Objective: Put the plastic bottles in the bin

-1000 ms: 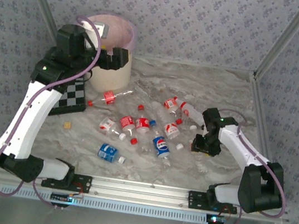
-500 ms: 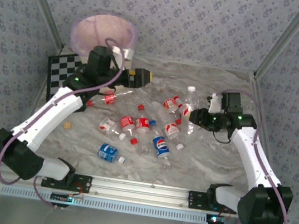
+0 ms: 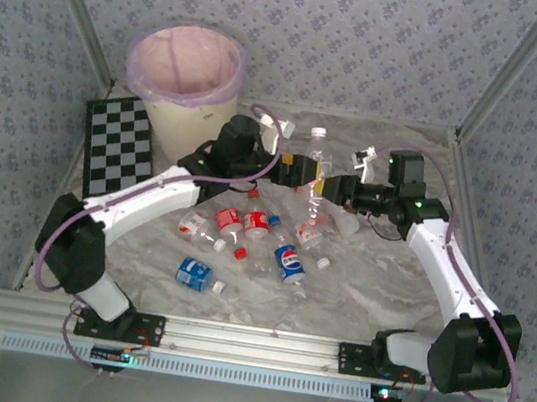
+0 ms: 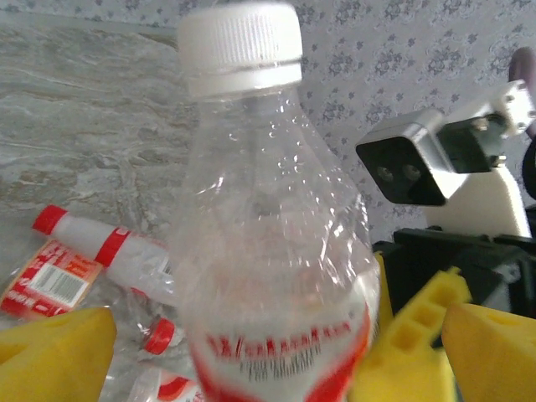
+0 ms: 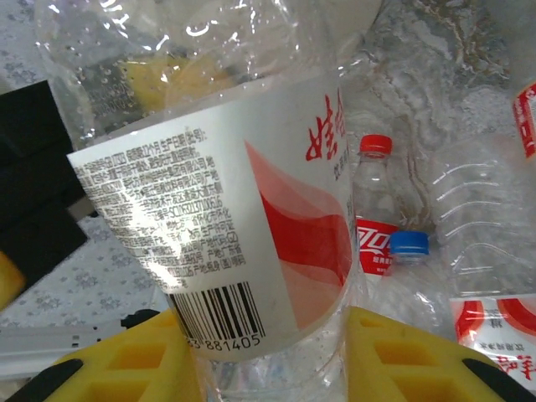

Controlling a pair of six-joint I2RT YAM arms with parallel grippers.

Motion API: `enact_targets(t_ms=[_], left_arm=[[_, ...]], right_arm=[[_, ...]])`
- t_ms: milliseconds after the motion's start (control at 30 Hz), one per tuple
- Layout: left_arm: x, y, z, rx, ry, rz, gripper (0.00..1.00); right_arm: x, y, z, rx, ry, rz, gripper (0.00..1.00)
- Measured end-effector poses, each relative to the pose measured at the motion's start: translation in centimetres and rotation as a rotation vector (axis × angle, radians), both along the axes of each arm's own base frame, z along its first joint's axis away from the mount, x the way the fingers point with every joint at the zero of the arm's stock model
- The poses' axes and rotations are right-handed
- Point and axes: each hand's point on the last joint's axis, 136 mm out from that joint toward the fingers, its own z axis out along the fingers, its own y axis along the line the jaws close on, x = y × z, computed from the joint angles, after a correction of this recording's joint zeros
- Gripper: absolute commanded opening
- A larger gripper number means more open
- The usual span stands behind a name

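White-cap bottle (image 4: 251,234): base cut off, btm edge, left wrist view; cap out of frame, right wrist view. Label (image 5: 167,234): small print blurred.

The left arm (image 3: 137,204) and the right arm (image 3: 446,263) are built of glossy white shell links joined by chunky black joints. A thin pale purple cable (image 3: 39,253) runs along the left arm. The right gripper (image 5: 264,335) has bright yellow moulded plastic fingers (image 5: 126,368) with square recesses. A boxy white wrist camera with a black face (image 4: 410,163) sits on the right arm.
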Motion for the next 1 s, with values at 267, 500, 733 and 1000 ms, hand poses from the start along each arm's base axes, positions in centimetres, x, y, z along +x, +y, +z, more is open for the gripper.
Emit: enact_targets(t_ms=[267,500,733,1000], left_arm=[[0.4,-2.0,-0.4,-0.025,0.016,-0.023,0.74],[0.7,-2.3,-0.1,-0.038,0.034,-0.015,0.51],[0.9,-3.0,-0.3,-0.045,0.055,-0.033,0.43],[2.1,-2.8,2.7,-0.016,-0.009,-0.022,0.34]], right_arm=[[0.1,0.1,0.4,0.012,-0.018,0.008,0.38],[0.2,0.1,0.6,0.013,-0.027,0.007,0.39],[0.3,-0.5,0.4,-0.006,-0.03,-0.013,0.74],[-1.1,-4.7,1.4,-0.051,-0.055,-0.091,0.97]])
